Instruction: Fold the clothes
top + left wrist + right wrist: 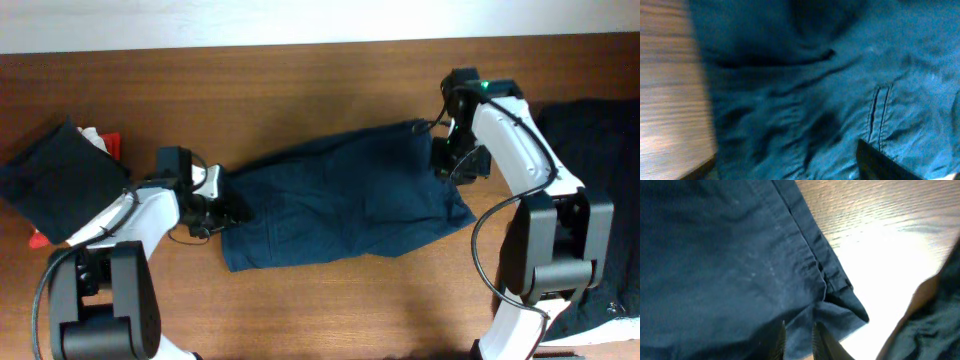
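Navy shorts (340,200) lay spread mid-table (300,80), roughly flat. The left gripper (222,208) sat at their left edge, jaws apart over the cloth, nothing held. The right gripper (800,340) was at the right hem, fingers nearly together and above the fabric, holding nothing yet. Risks: the hem slips out on lifting, or only one layer comes up and the fold goes crooked. A dark pile (600,140) near the right arm could snag.

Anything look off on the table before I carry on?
The shorts lie slanted and rumpled, with one hem corner curled over. Something red pokes out from under the folded dark cloth on the left.
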{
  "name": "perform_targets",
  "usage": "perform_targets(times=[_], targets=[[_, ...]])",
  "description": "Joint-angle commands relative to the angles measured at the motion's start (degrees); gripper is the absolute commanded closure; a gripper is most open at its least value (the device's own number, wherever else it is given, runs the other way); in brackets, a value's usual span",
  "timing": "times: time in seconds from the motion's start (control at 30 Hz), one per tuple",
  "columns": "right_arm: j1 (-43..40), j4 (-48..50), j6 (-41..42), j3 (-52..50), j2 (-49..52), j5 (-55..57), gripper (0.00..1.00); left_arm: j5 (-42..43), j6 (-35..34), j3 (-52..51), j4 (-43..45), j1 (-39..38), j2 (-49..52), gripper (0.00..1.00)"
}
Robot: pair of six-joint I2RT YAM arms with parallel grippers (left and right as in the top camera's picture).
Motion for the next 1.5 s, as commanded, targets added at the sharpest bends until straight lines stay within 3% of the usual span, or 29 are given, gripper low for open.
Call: perform_targets(times=[0.0,0.03,0.13,0.17,0.23,0.27,0.37,0.47,0.63,0.77,0.87,1.07,1.2,1.3,1.47], targets=[[0.0,-4.0,0.4,6.5,-1.1,0.6,0.78,2.6,1.5,-2.2,2.1,-3.3,-0.2,0.48],[0.0,-4.3,-0.5,7.0,-1.2,-0.1,0.78,1.9,1.5,-2.3,2.3,-3.9,-0.2,0.54],[0.0,-5.2,-3.0,7.0,-1.3,-2.2,0.78,-0.8,1.3,-2.2,2.2,-4.2,-0.2,0.97],[0.0,-5.9,-3.3,7.0,-1.3,-2.3,0.79,-1.2,1.3,-2.1,2.2,-3.7,-0.2,1.00],[0.0,-7.1,-10.0,7.0,-1.3,-7.8,0.83,-3.3,0.1,0.5,-0.2,-2.2,-0.3,1.00],[0.1,-7.6,-17.0,7.0,-1.3,-15.6,0.85,-4.7,-0.2,4.8,-4.0,-0.8,-0.3,1.00],[0.9,-8.1,-26.3,6.3,-1.3,-27.7,0.89,-5.3,-0.2,14.9,-13.6,1.3,-0.3,0.99],[6.6,-5.8,-30.7,2.9,-1.2,-29.2,0.96,-5.2,-0.2,28.0,-27.8,1.6,-0.3,0.99],[18.6,11.3,-29.6,-8.0,-1.2,-36.9,0.96,-3.0,-0.2,39.0,-39.1,1.6,-0.3,0.99],[28.6,32.5,-18.1,-17.9,-1.2,-37.4,0.96,5.2,-0.2,40.2,-39.9,1.6,-0.3,0.99],[36.1,46.2,-14.3,-22.4,-0.7,-35.1,0.96,17.6,-0.2,40.2,-40.8,1.6,-0.3,1.00],[42.5,53.9,-12.6,-22.4,0.0,-30.2,0.95,29.0,-0.2,40.2,-39.8,1.6,-0.3,1.00],[41.8,51.5,-12.6,-22.2,-0.2,-25.2,0.96,26.1,-0.2,40.2,-39.6,1.1,-0.3,1.00],[35.9,39.6,-13.3,-19.1,-3.3,-23.3,0.96,16.8,-0.2,40.1,-40.5,-1.2,-0.3,1.00],[23.8,24.1,-18.7,-16.1,-9.8,-22.0,0.96,11.8,-0.2,40.1,-37.8,-5.7,-0.2,0.99]])
